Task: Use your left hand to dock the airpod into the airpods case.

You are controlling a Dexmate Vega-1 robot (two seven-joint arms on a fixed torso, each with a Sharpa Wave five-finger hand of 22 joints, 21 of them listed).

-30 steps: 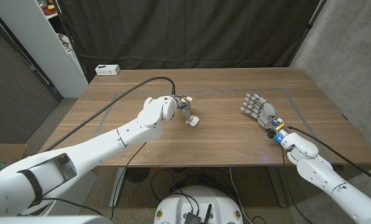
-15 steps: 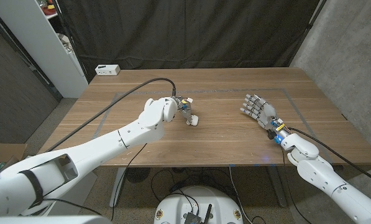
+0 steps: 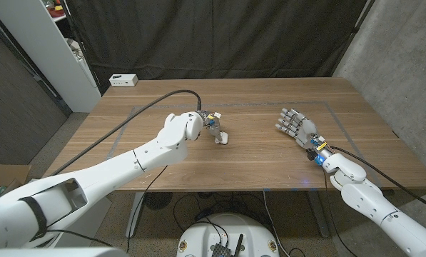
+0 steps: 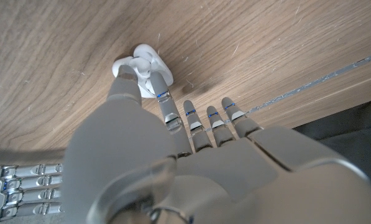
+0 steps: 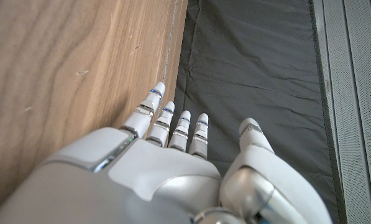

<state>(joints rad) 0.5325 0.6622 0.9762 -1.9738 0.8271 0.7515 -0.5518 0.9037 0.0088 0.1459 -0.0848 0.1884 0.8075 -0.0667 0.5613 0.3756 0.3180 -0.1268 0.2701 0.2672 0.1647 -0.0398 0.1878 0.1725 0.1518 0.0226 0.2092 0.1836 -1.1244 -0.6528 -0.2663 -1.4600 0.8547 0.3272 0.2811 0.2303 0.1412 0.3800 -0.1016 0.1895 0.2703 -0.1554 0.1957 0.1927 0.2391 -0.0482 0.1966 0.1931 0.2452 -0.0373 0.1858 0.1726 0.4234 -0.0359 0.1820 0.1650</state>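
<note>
The white airpods case (image 3: 222, 138) stands open on the wooden table (image 3: 255, 160) near its middle. My left hand (image 3: 198, 125) reaches down to it from the left. In the left wrist view the thumb and a finger (image 4: 161, 84) pinch a small white piece, the airpod (image 4: 145, 62), right at the mouth of the airpods case (image 4: 126, 62); the other fingers are stretched out beside it. How deep the airpod sits is hidden by the fingertips. My right hand (image 3: 296, 126) is on the table's right side, fingers apart and holding nothing.
A small white box (image 3: 123, 80) lies at the table's back left corner. A white shelf unit (image 3: 38, 46) stands beyond the left edge. Thin tape lines (image 3: 270, 104) mark a rectangle on the tabletop. A black cable (image 3: 127, 125) runs along my left arm.
The left hand and the case have shifted very slightly to the right. The right hand has not moved.
</note>
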